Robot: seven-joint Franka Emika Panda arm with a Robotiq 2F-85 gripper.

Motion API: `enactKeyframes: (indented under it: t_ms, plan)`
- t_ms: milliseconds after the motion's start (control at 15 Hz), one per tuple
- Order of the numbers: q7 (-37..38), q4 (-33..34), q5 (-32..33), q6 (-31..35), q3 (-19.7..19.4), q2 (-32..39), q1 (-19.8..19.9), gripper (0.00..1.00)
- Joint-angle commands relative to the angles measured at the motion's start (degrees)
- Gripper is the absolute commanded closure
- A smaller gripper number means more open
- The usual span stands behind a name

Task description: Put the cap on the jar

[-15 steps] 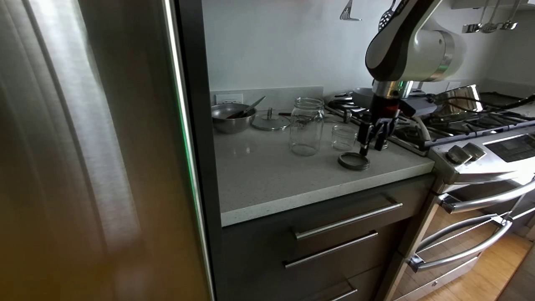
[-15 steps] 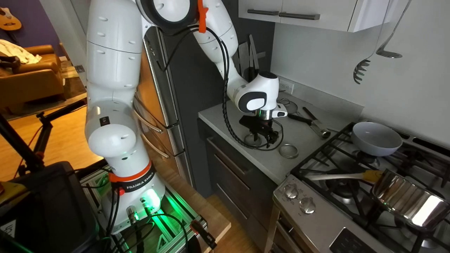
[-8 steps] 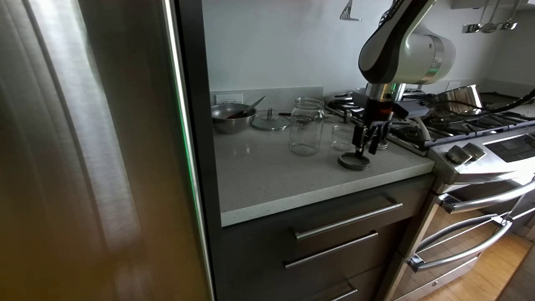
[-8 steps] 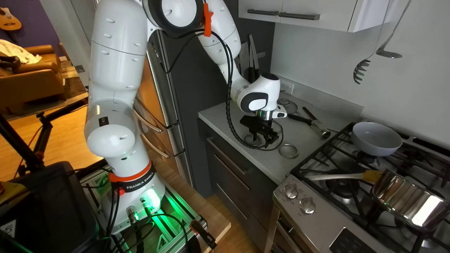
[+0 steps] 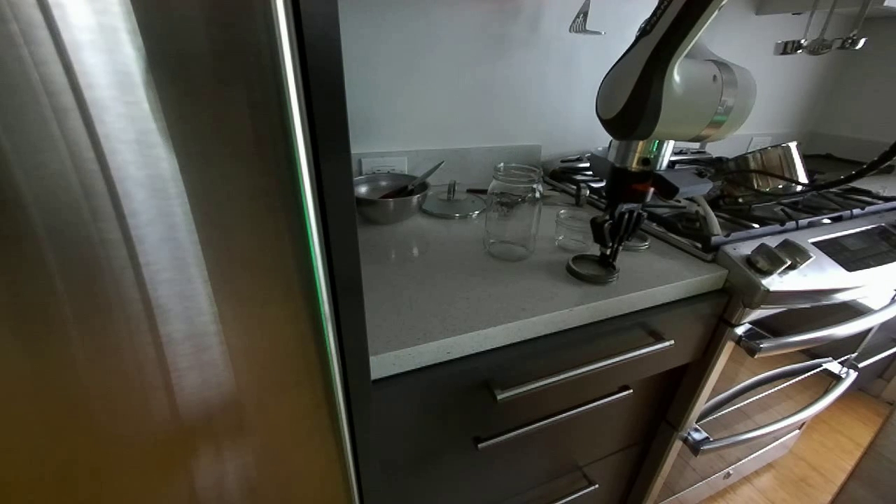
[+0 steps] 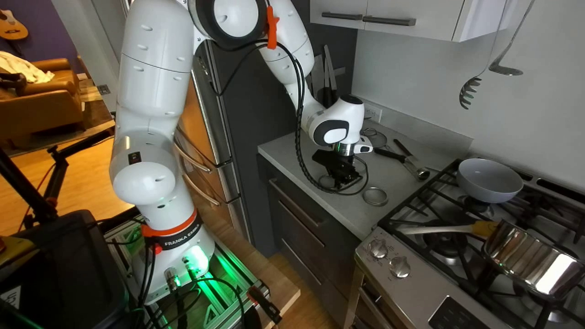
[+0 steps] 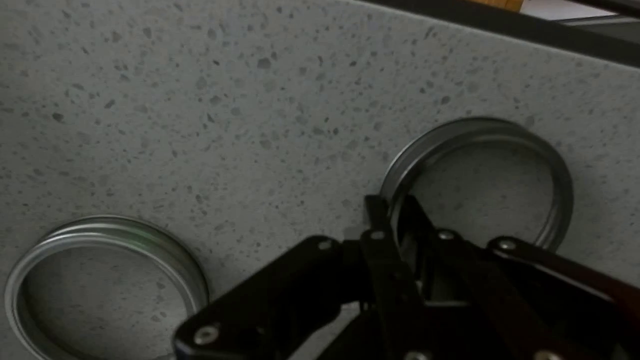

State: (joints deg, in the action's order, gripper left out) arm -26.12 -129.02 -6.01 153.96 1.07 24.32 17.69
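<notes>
The cap (image 5: 586,278) lies flat on the counter near its front edge, a dark ring-shaped lid whose middle shows the counter through in the wrist view. My gripper (image 7: 393,205) points down at the near side of the cap (image 7: 561,180), one finger outside the ring and one inside. Its jaws are together on the rim. In an exterior view the gripper (image 5: 610,259) stands over the cap's right side. The jar (image 5: 513,217) is tall clear glass, upright and uncovered, left of the cap and farther back. In an exterior view the arm and gripper (image 6: 339,184) hide much of this area.
A second metal ring (image 7: 107,235) lies on the counter toward the stove (image 6: 425,256). A short glass tumbler (image 5: 574,231) stands between jar and gripper. Farther back are a metal bowl (image 5: 392,203) and a glass lid (image 5: 455,204). The fridge (image 5: 175,245) borders the counter.
My gripper has come down and a little toward the fridge side, onto the cap's rim. Its fingers, apart before, have come together there. The cap and jar look unmoved.
</notes>
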Motion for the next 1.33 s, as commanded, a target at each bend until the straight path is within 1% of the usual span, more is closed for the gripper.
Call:
enactKeyframes:
  t_ms: [0,67,133,200,400,533,600,667,800,933,1067,1267]
  plan:
    - [-1.0,0.0,-0.5,-1.3,0.7,-0.7,0.6,0.64]
    - [-0.9,0.0,-0.5,-1.2,0.7,-0.9,0.5,0.64]
    - [-1.0,0.0,-0.5,-1.2,0.7,-0.9,0.5,0.59]
    - [-1.0,0.0,-0.5,-1.2,0.8,-1.0,0.5,0.76]
    - [-1.1,0.0,-0.4,-1.3,0.9,-1.1,0.5,0.98]
    - [-1.2,-0.1,-0.4,-1.3,0.9,-1.1,0.5,1.00]
    - [-1.4,-0.1,-0.3,-1.3,0.9,-1.1,0.5,0.98]
    - [-1.2,-0.3,-0.1,-1.5,0.8,-1.5,0.3,0.98]
    - [-0.2,-1.1,1.6,-1.6,-0.1,-2.8,-0.8,0.98]
    - [2.2,-2.7,4.3,-3.2,-1.8,-6.2,-2.9,0.98]
    - [4.3,-4.2,8.1,-6.2,-3.6,-10.0,-5.0,0.98]
    - [7.0,-5.4,14.0,-12.3,-5.1,-15.5,-7.7,0.98]
